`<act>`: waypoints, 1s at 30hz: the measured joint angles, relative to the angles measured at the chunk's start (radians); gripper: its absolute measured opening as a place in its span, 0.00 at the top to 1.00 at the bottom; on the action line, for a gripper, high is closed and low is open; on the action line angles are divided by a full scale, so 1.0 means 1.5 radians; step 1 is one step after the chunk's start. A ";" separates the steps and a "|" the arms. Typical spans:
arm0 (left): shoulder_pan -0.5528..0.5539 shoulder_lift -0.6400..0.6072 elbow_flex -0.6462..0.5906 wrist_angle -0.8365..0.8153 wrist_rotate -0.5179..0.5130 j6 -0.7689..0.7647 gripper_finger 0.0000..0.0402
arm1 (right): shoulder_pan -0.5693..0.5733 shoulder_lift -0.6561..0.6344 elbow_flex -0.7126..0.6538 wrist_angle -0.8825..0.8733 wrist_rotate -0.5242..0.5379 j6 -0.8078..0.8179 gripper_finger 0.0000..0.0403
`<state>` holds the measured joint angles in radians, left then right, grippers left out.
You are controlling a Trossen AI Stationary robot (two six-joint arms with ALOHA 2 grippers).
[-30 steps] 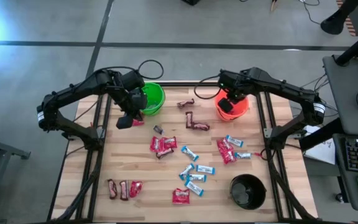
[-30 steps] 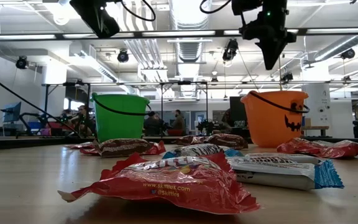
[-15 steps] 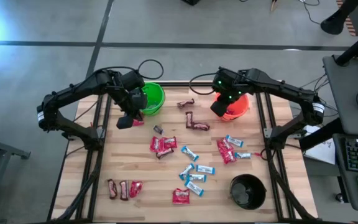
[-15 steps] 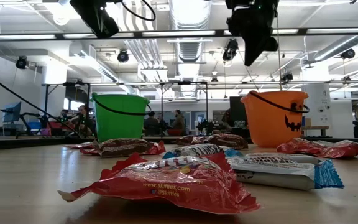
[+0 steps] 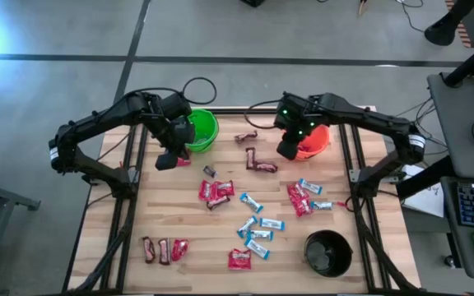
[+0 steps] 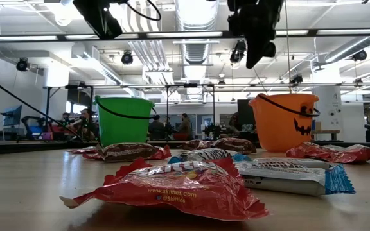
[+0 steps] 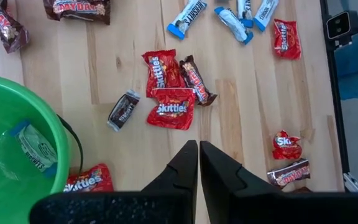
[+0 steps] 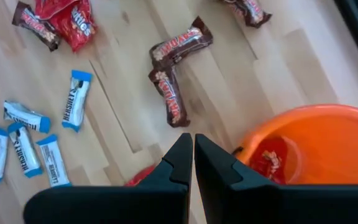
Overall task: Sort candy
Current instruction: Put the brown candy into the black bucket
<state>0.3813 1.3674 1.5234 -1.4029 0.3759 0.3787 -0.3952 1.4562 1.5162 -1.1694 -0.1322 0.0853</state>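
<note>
The candy lies scattered over the wooden table: red packets (image 5: 215, 191), light-blue-and-white bars (image 5: 257, 230) and dark brown bars (image 5: 257, 161). My left gripper (image 5: 164, 162) hangs shut, with nothing in it, above the table beside the green bucket (image 5: 201, 129); its own view shows the shut fingers (image 7: 198, 149) over red packets (image 7: 171, 106). My right gripper (image 5: 285, 152) is shut and holds nothing. It hangs high just left of the orange bucket (image 5: 311, 141), above brown bars (image 8: 173, 93). A blue-and-white bar (image 7: 36, 148) lies in the green bucket (image 7: 5, 124), a red packet (image 8: 269, 162) in the orange one (image 8: 316, 137).
A black bucket (image 5: 328, 253) stands at the near right of the table. Three more candies (image 5: 163, 249) lie at the near left. Black frame rails (image 5: 127, 205) run along both table sides. The low view shows the two buckets (image 6: 124, 119) (image 6: 284, 122) standing behind the candy.
My right gripper has swung from over the orange bucket toward the table's left, ending just outside the bucket's rim, and its wrist has rolled and tipped. My left arm has kept still. No candy has moved.
</note>
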 joint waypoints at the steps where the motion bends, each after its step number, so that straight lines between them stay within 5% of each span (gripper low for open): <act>1: 0.000 0.000 0.000 0.000 0.000 -0.002 1.00 | 0.003 0.005 0.000 0.000 0.000 0.000 0.98; 17: 0.000 0.000 0.000 -0.002 0.000 -0.014 1.00 | 0.107 0.088 0.000 0.080 0.000 -0.040 0.96; 23: 0.000 0.000 0.000 -0.006 0.000 -0.017 1.00 | 0.133 0.100 0.000 0.086 0.004 -0.055 0.86; 30: 0.000 0.000 0.000 -0.009 0.000 -0.014 1.00 | 0.138 0.101 0.000 0.086 0.089 -0.057 0.70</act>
<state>0.3813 1.3674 1.5234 -1.4162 0.3756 0.3580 -0.1888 1.6078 1.5162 -1.0409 0.0020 -0.0010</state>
